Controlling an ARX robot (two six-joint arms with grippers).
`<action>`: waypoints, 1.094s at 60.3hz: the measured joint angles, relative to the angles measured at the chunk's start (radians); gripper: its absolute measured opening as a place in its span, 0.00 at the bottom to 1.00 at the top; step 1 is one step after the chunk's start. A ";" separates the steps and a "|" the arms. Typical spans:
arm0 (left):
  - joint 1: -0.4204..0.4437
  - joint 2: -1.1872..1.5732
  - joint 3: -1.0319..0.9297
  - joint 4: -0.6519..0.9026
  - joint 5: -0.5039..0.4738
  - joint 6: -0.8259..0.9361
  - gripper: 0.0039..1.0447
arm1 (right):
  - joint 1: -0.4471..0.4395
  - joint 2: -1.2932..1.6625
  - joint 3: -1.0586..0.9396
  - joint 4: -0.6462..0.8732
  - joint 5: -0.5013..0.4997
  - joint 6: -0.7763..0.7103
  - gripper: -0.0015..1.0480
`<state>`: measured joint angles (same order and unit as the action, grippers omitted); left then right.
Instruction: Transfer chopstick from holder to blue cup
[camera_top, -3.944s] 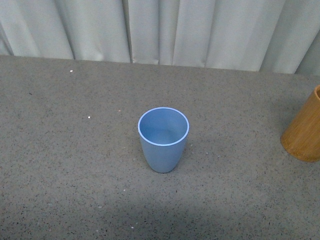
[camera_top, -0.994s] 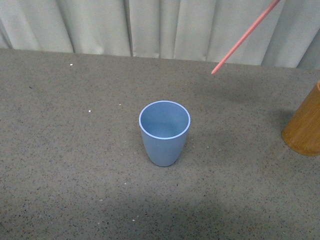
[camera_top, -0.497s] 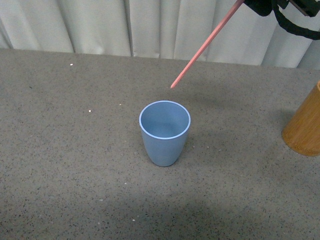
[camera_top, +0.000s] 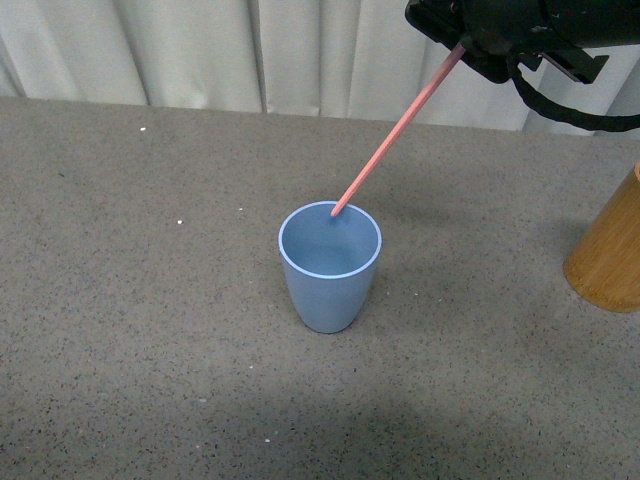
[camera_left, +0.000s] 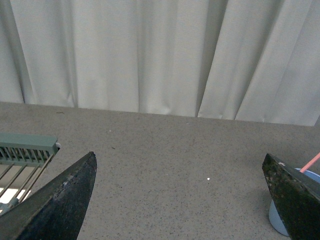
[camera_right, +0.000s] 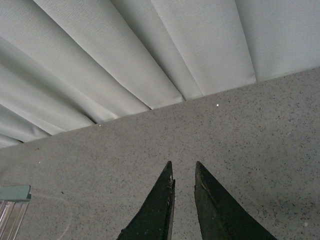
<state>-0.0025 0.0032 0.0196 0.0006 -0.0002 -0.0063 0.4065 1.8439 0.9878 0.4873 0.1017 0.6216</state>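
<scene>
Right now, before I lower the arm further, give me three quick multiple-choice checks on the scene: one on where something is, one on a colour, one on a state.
1. Where is the lower tip of the thin salmon-pink chopstick?
A. at the rim of the light-blue plastic cup
B. inside the orange-brown wooden holder
C. flat on the table

2. What colour is the cup?
A. green
B. light blue
C. white

3. How are the left gripper fingers?
A. spread wide, empty
B. clamped on the chopstick
C. closed on the cup

Answers: 1 A, tip meets the cup's far rim; 2 B, plainly blue; 3 A, left wrist view shows a wide empty gap.
</scene>
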 joint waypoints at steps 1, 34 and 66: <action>0.000 0.000 0.000 0.000 0.000 0.000 0.94 | 0.000 0.000 0.000 0.000 0.000 0.000 0.12; 0.000 0.000 0.000 0.000 0.000 0.000 0.94 | 0.028 0.000 0.005 -0.036 0.007 -0.023 0.58; 0.000 0.000 0.000 0.000 0.000 0.000 0.94 | -0.094 -0.343 -0.473 0.483 0.198 -0.522 0.51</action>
<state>-0.0025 0.0032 0.0196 0.0006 -0.0006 -0.0059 0.3126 1.5005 0.5152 0.9707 0.2993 0.0994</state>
